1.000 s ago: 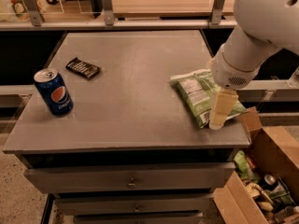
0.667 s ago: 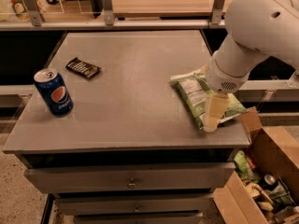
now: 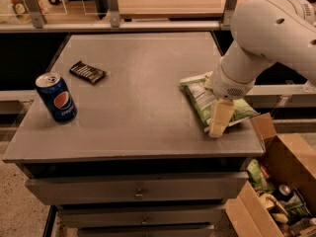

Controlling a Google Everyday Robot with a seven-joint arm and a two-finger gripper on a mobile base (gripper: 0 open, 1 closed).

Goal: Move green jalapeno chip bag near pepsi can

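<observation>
We find the gripper (image 3: pixel 217 130) down at the near edge of the green jalapeno chip bag (image 3: pixel 196 98), right side of the table (image 3: pixel 138 117); the arm (image 3: pixel 266 38) hides part of the bag; how the jaws stand, we cannot tell; the pepsi can (image 3: pixel 56 97) stands upright, well apart, near the left edge.

You see a light-green chip bag (image 3: pixel 197 100) with a white label under the cream gripper (image 3: pixel 217 127), a dark-blue can (image 3: pixel 56 98) with a red-white logo, and a grey desk (image 3: pixel 133 83).
</observation>
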